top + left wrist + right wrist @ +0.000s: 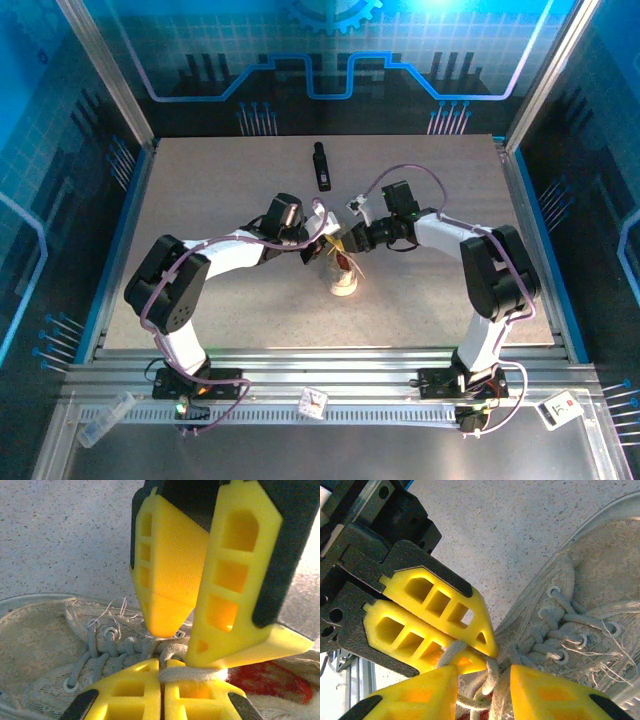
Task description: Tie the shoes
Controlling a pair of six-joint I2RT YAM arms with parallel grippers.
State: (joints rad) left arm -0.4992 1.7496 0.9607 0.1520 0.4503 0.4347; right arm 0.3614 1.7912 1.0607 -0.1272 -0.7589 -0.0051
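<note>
Sneaker beneath left hand, lace apparently pinched, right hand alongside

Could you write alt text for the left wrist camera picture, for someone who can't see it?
The left hand, shut, pinches a pale lace above a beige sneaker. The right hand, its yellow fingers slightly parted, hovers close above.

Arms are white, joints black, claws yellow.

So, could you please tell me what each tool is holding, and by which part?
The left tool is shut on a lace, on the stretch just above the shoe; the right tool stands open around lace strands, holding nothing.
</note>
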